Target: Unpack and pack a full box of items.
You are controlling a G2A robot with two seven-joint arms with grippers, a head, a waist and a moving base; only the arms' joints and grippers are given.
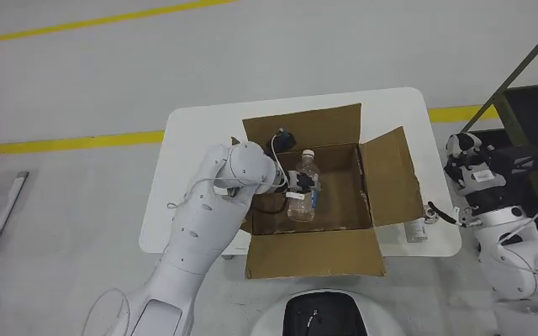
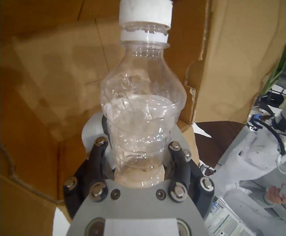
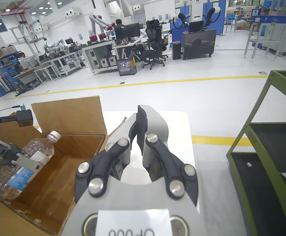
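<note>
- Table (image 1: 193, 151): white with rounded corners. It carries the cardboard box (image 1: 315, 252) at its middle.
- Small pale object (image 1: 414, 228): lies on the table just beside the box's right flap, outside the box. It is too small to identify.
- Green cart (image 3: 257, 134): stands on the floor past the table's right edge, well apart from the box.
- Obstruction: the left arm crosses the box's left side and covers that wall and flap in the top view.
- Box: open at the top. The far flap stands up, the right flap splays out over the table, and the near flap folds outward toward the robot.
- Contents: a clear plastic bottle (image 1: 303, 189) with a white cap (image 2: 145, 11) and a blue-and-white label sits within the box opening. It is tilted, cap toward the far flap. Brown cardboard floor shows around it. Whether its base touches the floor cannot be told.
- Left gripper (image 2: 137, 143): inside the box opening, its fingers clamped on the bottle's middle from both sides.
- Right gripper (image 3: 140, 125): held above the table's right part, beside the box, its fingers (image 3: 143, 120) pressed together with nothing between them.
</note>
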